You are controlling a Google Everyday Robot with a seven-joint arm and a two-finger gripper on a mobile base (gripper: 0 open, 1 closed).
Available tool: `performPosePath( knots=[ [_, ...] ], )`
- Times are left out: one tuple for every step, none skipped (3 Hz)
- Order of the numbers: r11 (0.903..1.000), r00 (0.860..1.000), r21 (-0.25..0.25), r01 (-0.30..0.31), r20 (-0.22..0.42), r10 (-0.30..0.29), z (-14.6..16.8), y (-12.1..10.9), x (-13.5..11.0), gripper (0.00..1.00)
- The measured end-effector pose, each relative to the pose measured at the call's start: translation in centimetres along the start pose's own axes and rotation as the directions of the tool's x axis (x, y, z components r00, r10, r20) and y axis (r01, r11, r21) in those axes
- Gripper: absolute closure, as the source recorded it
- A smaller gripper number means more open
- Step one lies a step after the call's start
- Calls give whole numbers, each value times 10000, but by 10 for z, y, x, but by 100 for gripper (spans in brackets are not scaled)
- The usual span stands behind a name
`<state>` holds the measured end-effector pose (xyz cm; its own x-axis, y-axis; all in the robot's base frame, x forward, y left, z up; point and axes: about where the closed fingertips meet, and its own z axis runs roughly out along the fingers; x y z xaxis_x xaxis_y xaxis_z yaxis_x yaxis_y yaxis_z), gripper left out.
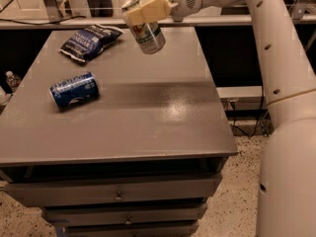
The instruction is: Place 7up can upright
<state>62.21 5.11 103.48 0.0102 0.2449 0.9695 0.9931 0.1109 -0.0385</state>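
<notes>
My gripper (144, 13) is up over the far side of the surface (163, 122), fingers (150, 5) clenched on the 7up can (149, 36), clear in the air. Can's long axis is tilted: top far-left, base down-right. I'd rotate to vertical before lowering.

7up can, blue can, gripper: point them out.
7up can (149, 36): camera view, label side.
blue can (74, 89): camera view, its side.
gripper (143, 13): camera view, between fingertips, top centre, shut on the 7up can.

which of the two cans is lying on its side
The blue can, sideways near the table's left edge. The 7up can hangs tilted in the air, held by the gripper over the far side.
</notes>
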Motion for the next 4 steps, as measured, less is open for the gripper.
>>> performPosePath(
  knots=[
    [9951,9926,-116,977,-712,-983,-10,-16,-15,100],
    [9871,9709,-559,1502,-1798,-1580,-15,-25,-38,100],
    [9857,9432,-1085,1288,-2936,-1555,-19,-29,-57,100],
    [9859,9189,-1408,904,-3698,-1371,-24,-30,-70,100]
  ],
)
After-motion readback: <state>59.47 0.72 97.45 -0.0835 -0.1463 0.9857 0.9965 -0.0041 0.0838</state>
